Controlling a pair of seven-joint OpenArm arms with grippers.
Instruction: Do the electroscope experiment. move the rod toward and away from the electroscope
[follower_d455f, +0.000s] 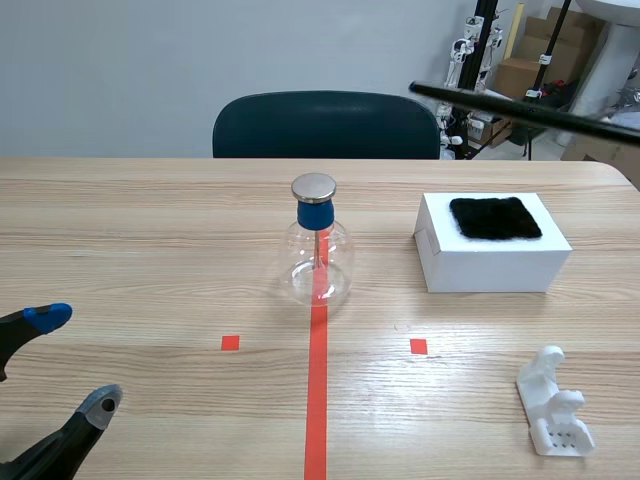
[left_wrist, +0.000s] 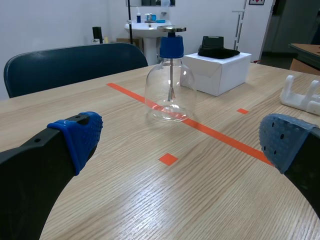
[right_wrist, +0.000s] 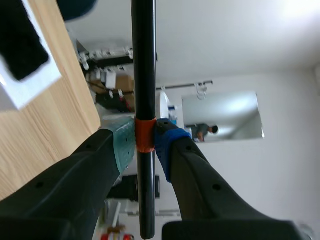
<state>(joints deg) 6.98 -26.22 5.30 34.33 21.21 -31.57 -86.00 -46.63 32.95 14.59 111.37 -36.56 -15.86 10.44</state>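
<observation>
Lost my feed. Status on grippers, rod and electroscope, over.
Left gripper open, empty, low. Right gripper shut on black rod, held high. Electroscope upright mid-table. White box sits beside it.

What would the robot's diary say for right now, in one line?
right gripper: shut on rod | rod: held high, apart from electroscope | left gripper: open, low | black cloth: on white box

No writing, label or number is showing legibly in any view. A small sign (left_wrist: 257, 2) is hanging high up, well ahead of the left pincer (left_wrist: 182, 139), but its marks are coming out too small to read.
</observation>
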